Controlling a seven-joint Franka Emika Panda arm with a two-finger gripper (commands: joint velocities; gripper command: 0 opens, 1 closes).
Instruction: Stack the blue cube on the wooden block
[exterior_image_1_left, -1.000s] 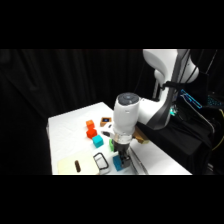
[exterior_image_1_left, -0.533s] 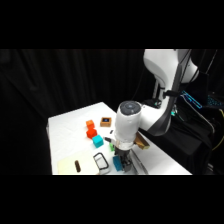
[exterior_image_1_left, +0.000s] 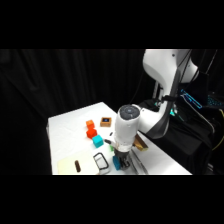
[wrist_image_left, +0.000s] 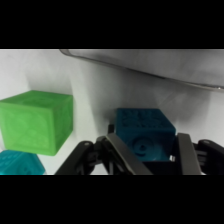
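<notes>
Covering white table, scattered cubes, black curtain behind

Cube is dark blue with embossed marks on its faces. Green cube at its 9 o'clock, teal cube at 8. Table white.

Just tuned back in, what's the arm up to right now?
The gripper is down at the near edge of the table, with the blue cube between its two fingers. Whether it is squeezed tight is not clear. A green cube sits beside it. The wooden block waits farther back, with nothing on it yet.
</notes>
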